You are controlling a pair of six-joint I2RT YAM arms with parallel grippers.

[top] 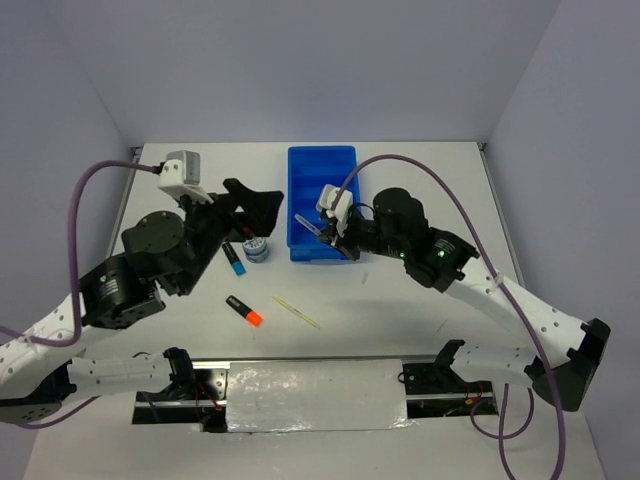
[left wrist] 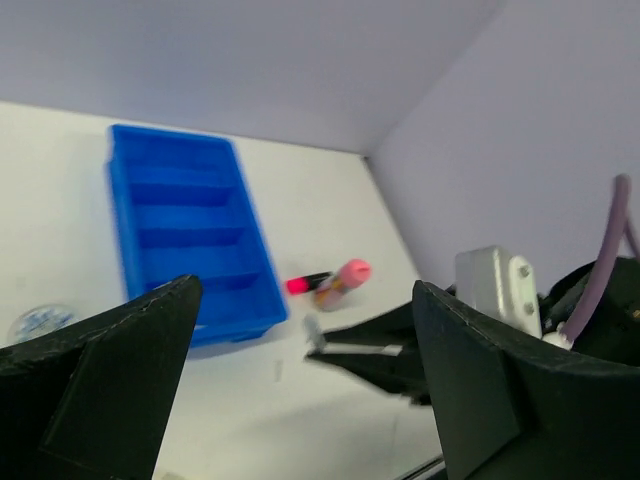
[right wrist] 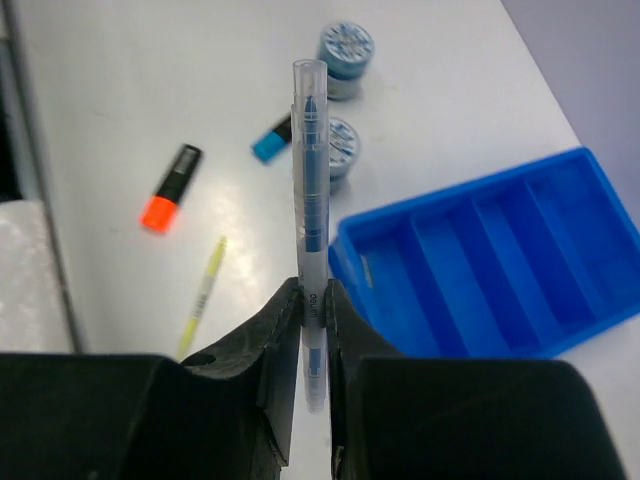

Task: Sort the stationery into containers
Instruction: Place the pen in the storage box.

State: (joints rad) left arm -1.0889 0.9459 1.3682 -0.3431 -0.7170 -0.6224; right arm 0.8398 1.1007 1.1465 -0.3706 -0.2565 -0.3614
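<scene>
The right gripper (right wrist: 310, 300), clamped on a pen (right wrist: 311, 180), hangs over the tray (right wrist: 520, 270) near end, pen slanting toward the table's left edge, askew to the compartments.

light: bright, even | shadows: faint | blur: left wrist view soft (near fingers (left wrist: 100, 380) most) | right wrist view soft too (left side most) | top view: sharp

Top camera: high at near edge, looking down on whole worktop (top: 410, 310). Wrist cameras: low, close, oblique. All three share the blue tray (top: 320, 185).
</scene>
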